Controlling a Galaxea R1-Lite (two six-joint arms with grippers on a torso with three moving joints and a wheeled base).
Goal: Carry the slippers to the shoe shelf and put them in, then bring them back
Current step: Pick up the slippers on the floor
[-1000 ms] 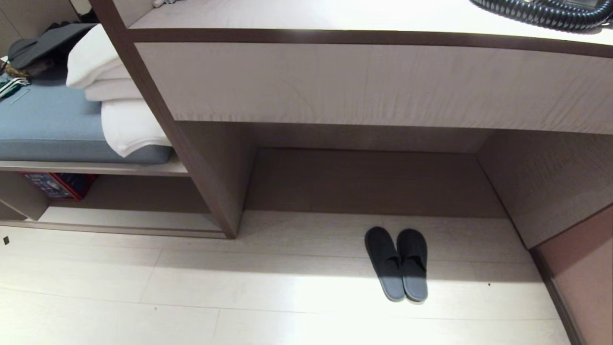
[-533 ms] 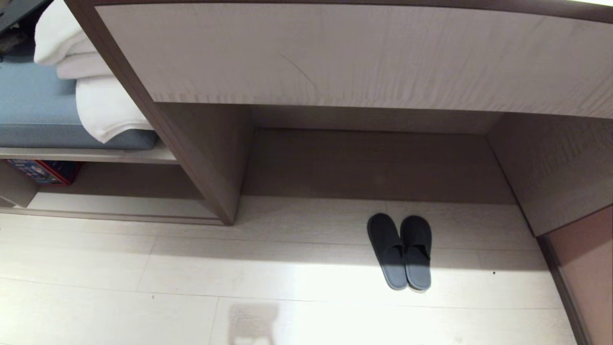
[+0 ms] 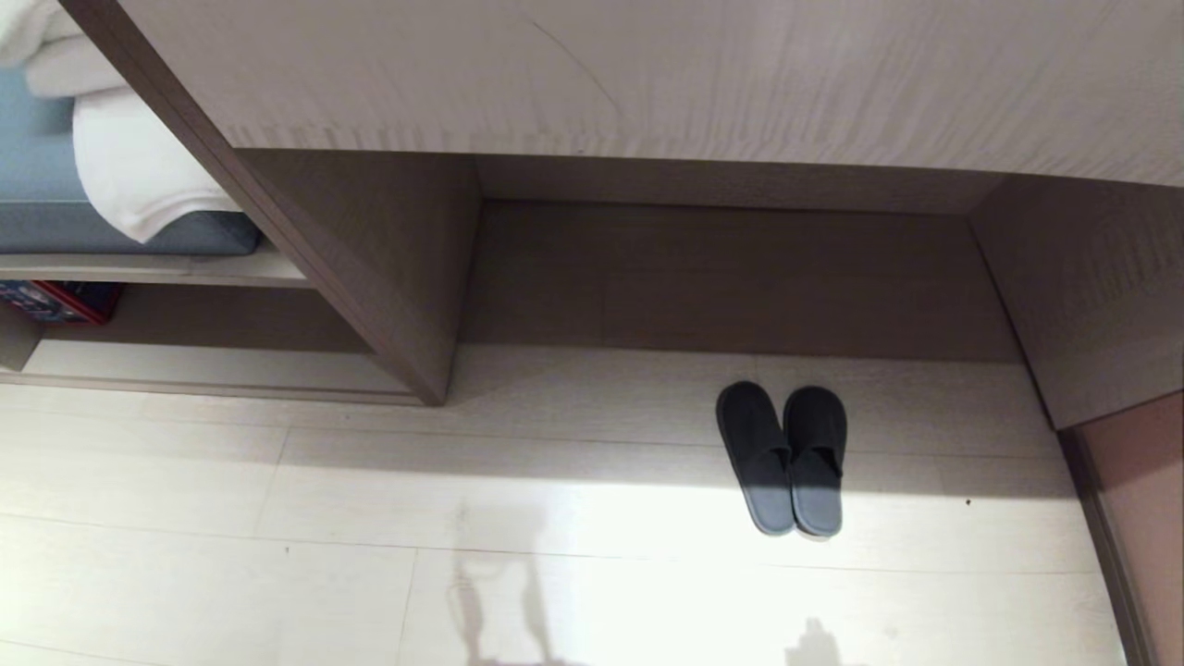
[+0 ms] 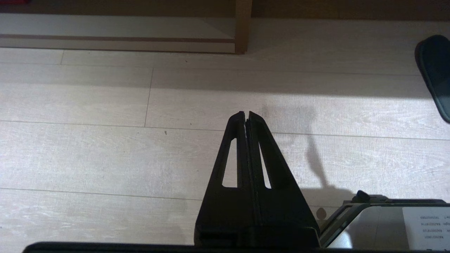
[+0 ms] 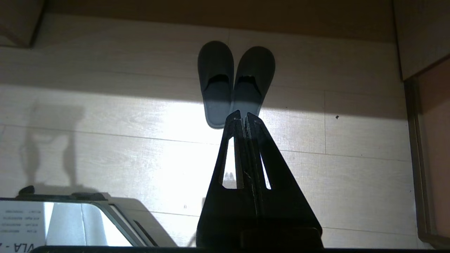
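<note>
The slippers (image 3: 784, 458) are a dark pair lying side by side on the pale floor planks, toes toward the back panel of a recess under a wide wood-grain unit. From the right wrist they (image 5: 235, 82) lie just beyond my right gripper (image 5: 243, 114), which is shut and empty above the floor. My left gripper (image 4: 245, 113) is also shut and empty, with one slipper (image 4: 436, 70) far off to its side. The shoe shelf (image 3: 213, 370), a low cubby with a pale raised base board, opens left of the recess, past a dividing panel. Neither arm shows in the head view.
Above the cubby a blue cushion (image 3: 55, 222) carries folded white towels (image 3: 139, 166). A red box (image 3: 55, 301) sits deep in the cubby. A reddish-brown panel (image 3: 1138, 518) bounds the floor at the right. Part of my base (image 4: 386, 225) shows beside the left gripper.
The head camera has tilted downward, so the whole scene has slid up and more floor shows. The slippers have stayed in place on the floor.
</note>
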